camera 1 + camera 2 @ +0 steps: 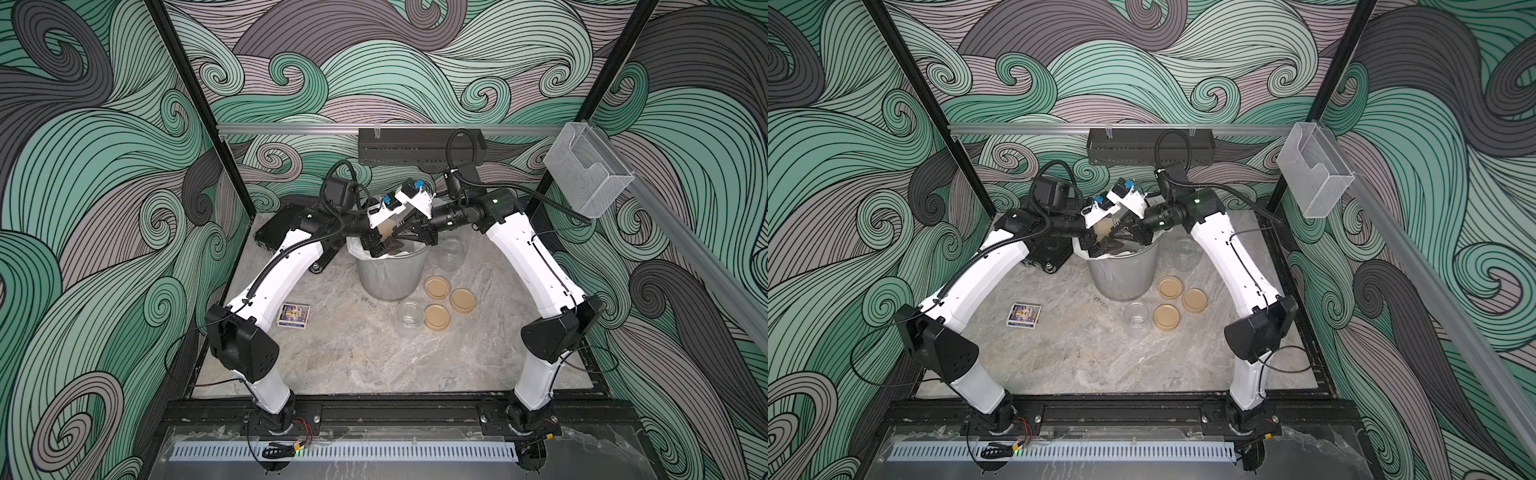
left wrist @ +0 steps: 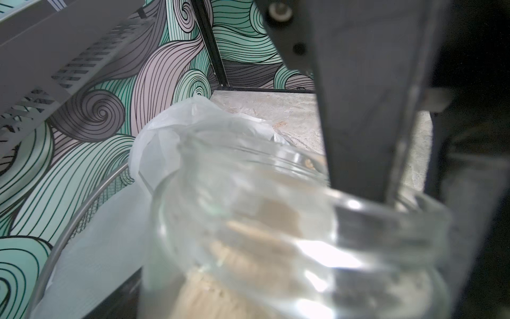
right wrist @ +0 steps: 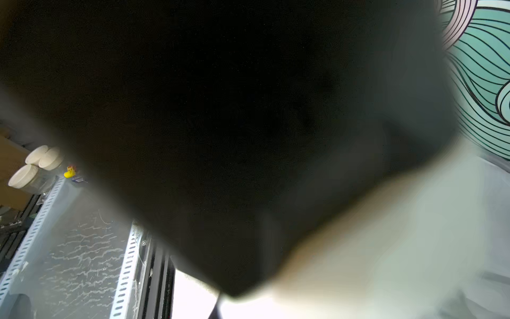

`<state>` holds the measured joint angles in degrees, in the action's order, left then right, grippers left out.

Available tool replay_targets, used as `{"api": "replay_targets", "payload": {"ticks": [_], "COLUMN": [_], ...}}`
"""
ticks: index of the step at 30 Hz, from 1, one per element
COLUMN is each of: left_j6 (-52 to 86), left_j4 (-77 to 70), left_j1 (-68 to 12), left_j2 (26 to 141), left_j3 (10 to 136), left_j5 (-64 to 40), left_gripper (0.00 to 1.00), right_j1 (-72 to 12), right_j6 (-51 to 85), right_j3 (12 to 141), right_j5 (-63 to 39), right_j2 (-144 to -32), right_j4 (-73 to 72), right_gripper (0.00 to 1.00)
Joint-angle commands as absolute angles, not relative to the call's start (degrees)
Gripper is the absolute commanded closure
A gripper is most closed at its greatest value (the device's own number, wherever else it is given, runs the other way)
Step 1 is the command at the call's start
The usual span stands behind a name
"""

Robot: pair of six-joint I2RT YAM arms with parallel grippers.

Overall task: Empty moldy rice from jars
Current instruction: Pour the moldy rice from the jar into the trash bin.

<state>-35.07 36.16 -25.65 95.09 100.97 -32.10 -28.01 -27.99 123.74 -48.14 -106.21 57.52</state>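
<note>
Nearest, on the grey marbled tabletop [image 1: 332, 374], three round flat tan lids [image 1: 436, 316] lay loose beside one small clear empty jar [image 1: 408, 318], upright and bare of grain. Behind them stood the tall silver mesh wastebasket [image 1: 392, 278], its white plastic liner [image 2: 110, 248] crumpled over the rim.

Over its mouth, the left gripper [image 1: 380, 242] was open at the held jar [image 2: 248, 193]: smooth clear glass, squat, threaded neck. Long axis slanted, neck pointing away from the wrist and out over the liner. Inside, the moldy rice [image 2: 276, 218], pale beige fine grains, was heaped toward the base. One dark flat finger [image 2: 356, 124] crossed the jar's shoulder.

Opposite, the right gripper [image 1: 401, 237] was at the jar. Its finger spread could not be told, since its wrist view was mostly blocked. The right arm owned the pour, and more tilt looked needed.

Farther back, a second clear empty jar [image 1: 451, 250] stood beside the basket.
</note>
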Motion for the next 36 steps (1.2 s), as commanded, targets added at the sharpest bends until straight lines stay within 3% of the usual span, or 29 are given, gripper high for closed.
{"api": "replay_targets", "payload": {"ticks": [1,16,26,31,36], "left_j6": [-34.1,-34.4,-32.2,-20.8,-4.2], "left_j4": [30.9,29.3,27.8,23.2,10.3], "left_j1": [-25.8,-25.9,-26.1,-26.0,-25.8], "left_j2": [90.6,86.6,85.1,84.1,81.9], "left_j3": [101.2,96.7,96.0,95.2,89.9], "left_j5": [-30.5,-26.5,-26.4,-18.2,-16.8], "left_gripper": [0.02,0.01,0.01,0.01,0.01], "right_j1": [-27.9,-23.3,-22.7,-22.5,-22.5], "right_j6": [-25.0,-11.6,-9.4,-8.7,-7.7], "right_j3": [124.6,117.9,117.2,117.4,116.9], "right_j5": [-44.9,-49.6,-49.9,-50.2,-50.4], "right_j2": [-106.3,-101.8,-102.0,-102.1,-102.1], "right_j4": [56.5,42.2,41.3,40.9,40.1], "right_gripper": [1.00,1.00,1.00,1.00,1.00]}}
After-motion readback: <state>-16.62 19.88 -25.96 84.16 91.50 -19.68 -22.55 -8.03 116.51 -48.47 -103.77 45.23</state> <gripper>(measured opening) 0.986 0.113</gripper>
